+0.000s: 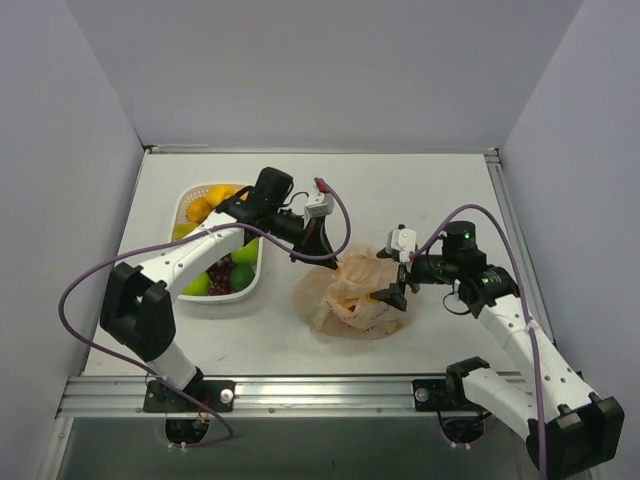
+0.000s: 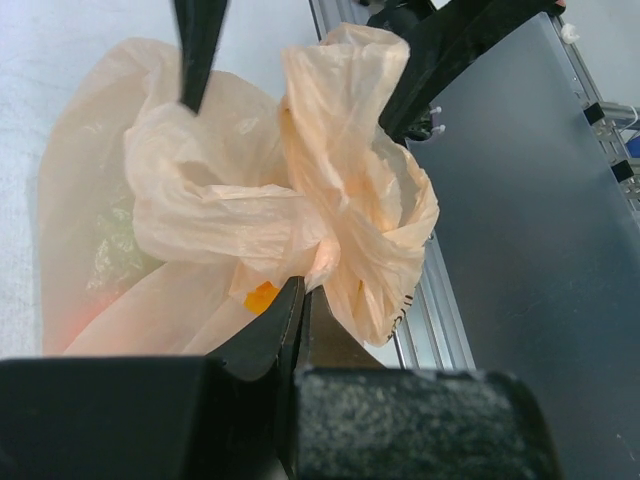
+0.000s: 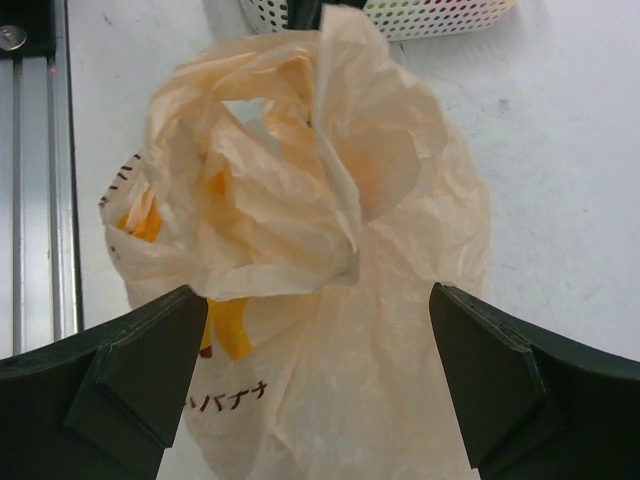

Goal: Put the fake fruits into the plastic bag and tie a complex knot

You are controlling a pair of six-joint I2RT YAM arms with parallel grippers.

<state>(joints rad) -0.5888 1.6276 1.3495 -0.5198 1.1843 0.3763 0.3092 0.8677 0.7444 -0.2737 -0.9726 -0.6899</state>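
The left pincer (image 2: 303, 292) is clamped on the plastic bag (image 2: 230, 200); the right pincer (image 3: 315, 295) gapes wide, the bag straight ahead of it

Crinkly pale orange plastic bag (image 1: 350, 295), top in a bunched knot; green and yellow fake fruits (image 1: 197, 285) to its left

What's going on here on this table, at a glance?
Two robot arms are working on a plastic bag. The left gripper is shut on the bag's twisted handles, while the right gripper is open, its fingers either side of the bag. Some fake fruits lie in the white basket.
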